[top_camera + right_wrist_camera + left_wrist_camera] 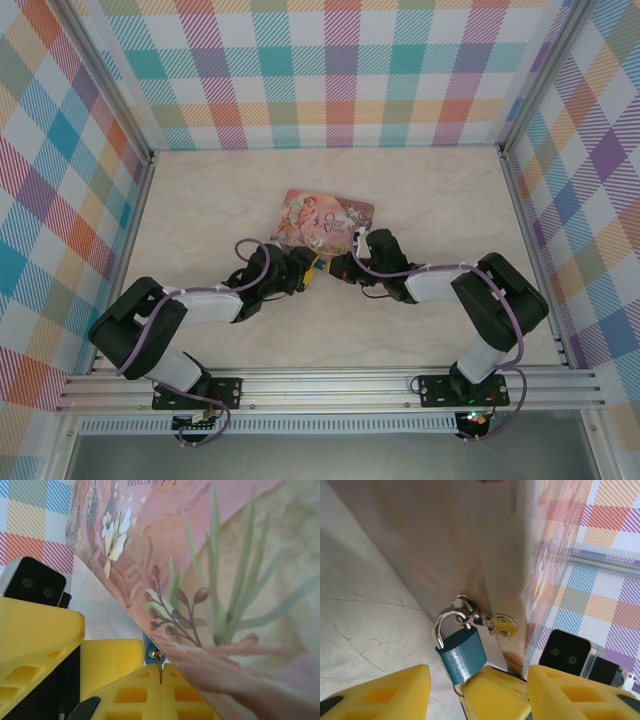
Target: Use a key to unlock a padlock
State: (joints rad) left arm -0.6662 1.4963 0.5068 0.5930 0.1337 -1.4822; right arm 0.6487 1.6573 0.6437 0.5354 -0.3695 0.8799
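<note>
While your arms' bases sit at the near edge of the table point(200, 200), both reach in and meet at its middle, just this side of the pink tin point(322, 220). Your right pincer point(161, 672) is clenched on the key point(160, 664). The key is a thin grey sliver on edge between the pressed-together yellow pads. Its long axis runs straight out of the fingertips, and its tip points at the underside of the padlock point(462, 654). Whether the tip is inside the keyhole you cannot tell.

Your left pincer point(477, 677) stands parted, a yellow finger on either side. A gap shows between one finger and the padlock. It clasps nothing you can see, and the right pincer's fingers point(495, 695) poke up between its own.

The padlock hangs at the tin's near edge with its blue body toward the pincers. Its long axis is near upright and slightly tilted. The shackle point(440, 625), at the far end, is hooked through the tin's metal clasp point(466, 606).

Curly script sits on the tin's lid among painted figures and flowers, too small to read. Beyond the tin, a checked wall point(340, 70) closes the table.
</note>
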